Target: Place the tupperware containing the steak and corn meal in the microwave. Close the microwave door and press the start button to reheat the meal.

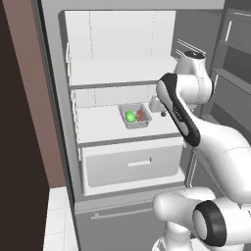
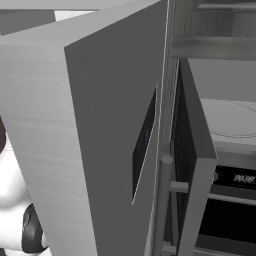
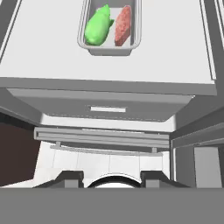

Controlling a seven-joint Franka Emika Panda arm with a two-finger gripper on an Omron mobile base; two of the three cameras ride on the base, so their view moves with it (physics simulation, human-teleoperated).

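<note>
The big fridge stood open. Its white shelf held the tupperware, with the green and red steak and corn meal inside. My gripper hung near, apart from it, my jaws wide and holding nothing.

Clear tupperware – green and red meal inside – on fridge shelf.

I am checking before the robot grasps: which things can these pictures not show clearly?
- Hand: left base view, hidden behind the arm's own links beside the tupperware; open or shut is unclear.
- Microwave: right base view, partly hidden by its own open door and cut by the right edge.
- Microwave display digits: too small.
</note>
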